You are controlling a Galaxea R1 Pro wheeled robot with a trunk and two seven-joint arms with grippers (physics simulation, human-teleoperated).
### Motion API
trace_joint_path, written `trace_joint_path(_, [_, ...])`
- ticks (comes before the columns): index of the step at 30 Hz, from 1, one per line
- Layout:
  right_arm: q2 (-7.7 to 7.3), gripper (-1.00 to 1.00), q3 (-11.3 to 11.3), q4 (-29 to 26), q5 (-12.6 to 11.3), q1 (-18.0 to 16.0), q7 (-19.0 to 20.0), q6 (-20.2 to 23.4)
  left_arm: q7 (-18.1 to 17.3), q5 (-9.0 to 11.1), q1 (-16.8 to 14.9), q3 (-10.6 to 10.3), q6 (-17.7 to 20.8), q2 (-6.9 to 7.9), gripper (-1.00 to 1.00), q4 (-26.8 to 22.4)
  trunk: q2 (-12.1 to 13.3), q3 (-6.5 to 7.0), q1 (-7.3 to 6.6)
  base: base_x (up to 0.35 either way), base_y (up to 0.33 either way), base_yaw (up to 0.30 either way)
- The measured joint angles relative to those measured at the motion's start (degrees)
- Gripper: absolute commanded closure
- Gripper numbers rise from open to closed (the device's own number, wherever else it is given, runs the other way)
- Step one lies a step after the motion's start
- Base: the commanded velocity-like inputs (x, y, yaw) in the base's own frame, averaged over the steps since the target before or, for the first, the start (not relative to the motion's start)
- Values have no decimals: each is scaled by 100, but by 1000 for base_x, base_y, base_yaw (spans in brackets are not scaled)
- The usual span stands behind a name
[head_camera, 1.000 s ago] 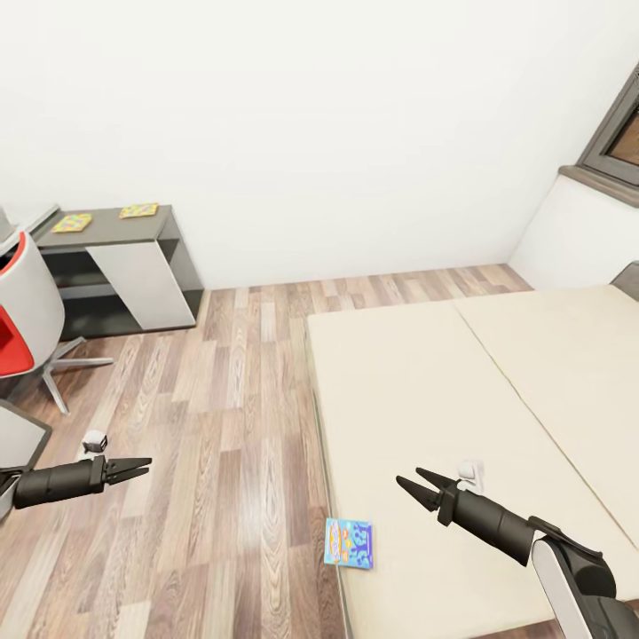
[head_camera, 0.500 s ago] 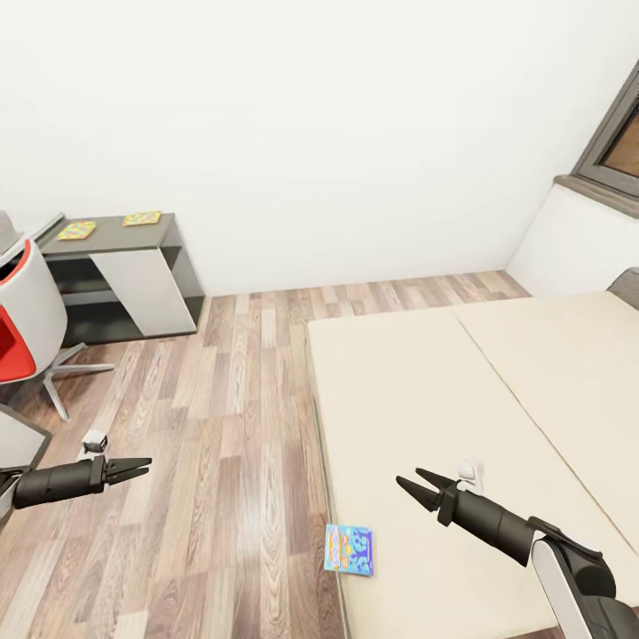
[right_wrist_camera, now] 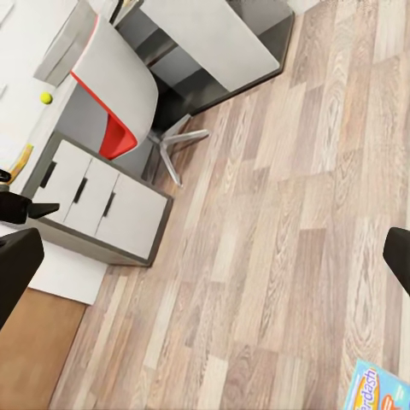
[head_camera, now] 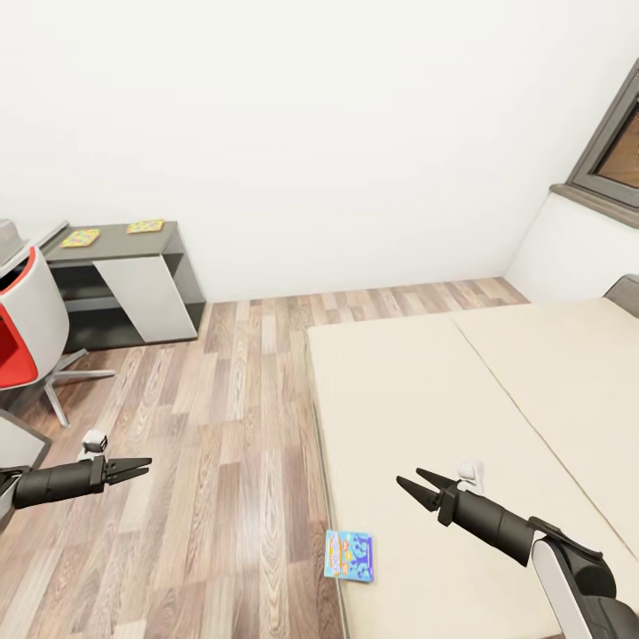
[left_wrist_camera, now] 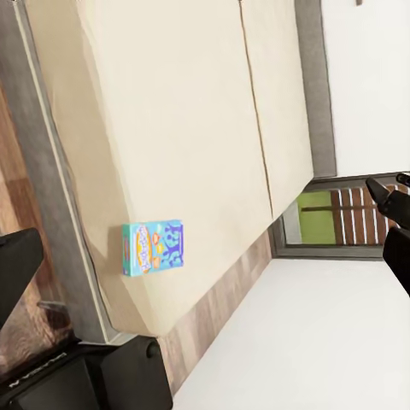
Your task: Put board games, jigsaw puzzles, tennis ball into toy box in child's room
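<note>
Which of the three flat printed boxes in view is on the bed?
The blue board game, at the mattress's near corner; the two yellow-patterned boxes lie on the dark cabinet.

A board game (head_camera: 348, 556) lies at the near left corner of the bed (head_camera: 497, 399), which fills the lower right of the head view. A cabinet (head_camera: 124, 284) stands against the wall at upper left, a chair (head_camera: 27, 337) just left of it.

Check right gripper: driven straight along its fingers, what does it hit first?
Probably the wood floor: the right gripper points off the bed edge toward floor and swivel chair. Depth unclear.
</note>
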Motion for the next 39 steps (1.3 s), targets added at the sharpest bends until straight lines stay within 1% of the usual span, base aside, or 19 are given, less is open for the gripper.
trace_joint_path(39, [0,-100,-6,9,0,0,-3,0,-3,0,0,0,0,0,-100,0,0,368,0,0,0,0])
